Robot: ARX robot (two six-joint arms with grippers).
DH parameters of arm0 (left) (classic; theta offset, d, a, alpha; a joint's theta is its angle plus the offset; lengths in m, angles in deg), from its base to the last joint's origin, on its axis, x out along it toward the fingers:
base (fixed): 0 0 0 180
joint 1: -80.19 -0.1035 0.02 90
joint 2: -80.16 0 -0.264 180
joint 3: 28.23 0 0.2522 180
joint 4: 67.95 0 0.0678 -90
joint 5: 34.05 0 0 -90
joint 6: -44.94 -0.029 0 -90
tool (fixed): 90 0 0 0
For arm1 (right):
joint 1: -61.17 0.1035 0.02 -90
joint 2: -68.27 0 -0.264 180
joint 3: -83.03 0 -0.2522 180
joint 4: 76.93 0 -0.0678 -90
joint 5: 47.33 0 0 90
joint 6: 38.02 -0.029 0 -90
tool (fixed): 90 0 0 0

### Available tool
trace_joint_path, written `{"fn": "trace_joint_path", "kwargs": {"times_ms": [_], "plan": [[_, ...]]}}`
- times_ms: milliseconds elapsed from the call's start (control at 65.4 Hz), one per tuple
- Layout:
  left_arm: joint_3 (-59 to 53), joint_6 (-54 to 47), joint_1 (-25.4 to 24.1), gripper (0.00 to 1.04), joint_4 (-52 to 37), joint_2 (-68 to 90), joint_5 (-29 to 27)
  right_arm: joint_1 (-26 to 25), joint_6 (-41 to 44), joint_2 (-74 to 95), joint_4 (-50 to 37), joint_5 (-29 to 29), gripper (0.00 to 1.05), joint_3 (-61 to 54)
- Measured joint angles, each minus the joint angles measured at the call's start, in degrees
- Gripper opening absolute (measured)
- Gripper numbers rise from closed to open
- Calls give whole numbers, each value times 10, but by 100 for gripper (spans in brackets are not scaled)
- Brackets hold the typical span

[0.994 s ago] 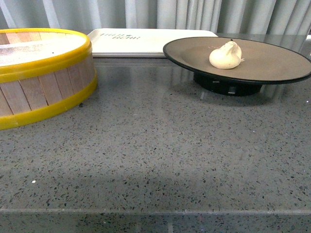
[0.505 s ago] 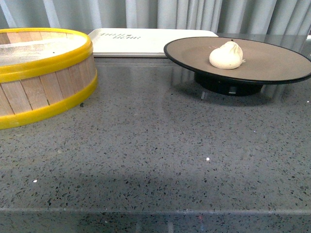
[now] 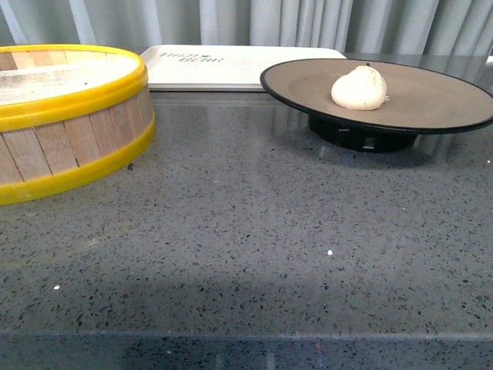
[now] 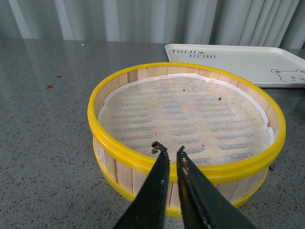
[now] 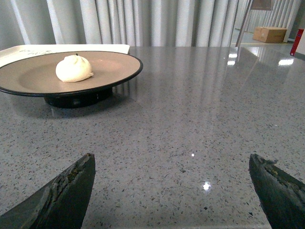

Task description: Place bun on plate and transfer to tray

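Observation:
The cream-white bun (image 3: 359, 87) sits on the brown, black-rimmed plate (image 3: 431, 100) at the right of the grey table; bun (image 5: 74, 68) and plate (image 5: 28, 78) also show in the right wrist view. The off-white tray (image 3: 231, 68) lies behind, between the plate and the steamer; it also shows in the left wrist view (image 4: 248, 62). Neither arm shows in the front view. My left gripper (image 4: 169, 150) is shut and empty, just before the steamer's near rim. My right gripper (image 5: 171, 162) is wide open and empty above the bare table, at a distance from the plate.
A yellow-rimmed wooden steamer basket (image 3: 69, 116) with a white cloth liner (image 4: 186, 119) stands at the left, empty. Grey curtains hang behind the table. The table's front edge (image 3: 246, 335) runs close to the camera.
The front view has shifted very slightly; bun, plate, tray and steamer keep their places.

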State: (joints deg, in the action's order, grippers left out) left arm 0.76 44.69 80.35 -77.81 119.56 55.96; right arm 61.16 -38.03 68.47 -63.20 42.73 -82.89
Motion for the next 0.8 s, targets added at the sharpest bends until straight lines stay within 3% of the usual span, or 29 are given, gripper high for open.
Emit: {"fn": "trace_joint_path", "kwargs": {"times_ms": [31,795], "plan": [[-8,1,0,4,-1,-8,0,0,0,0,0,0,96,0],[-122,3,0,4,53,-179,0,0,0,0,0,0,96,0]]}}
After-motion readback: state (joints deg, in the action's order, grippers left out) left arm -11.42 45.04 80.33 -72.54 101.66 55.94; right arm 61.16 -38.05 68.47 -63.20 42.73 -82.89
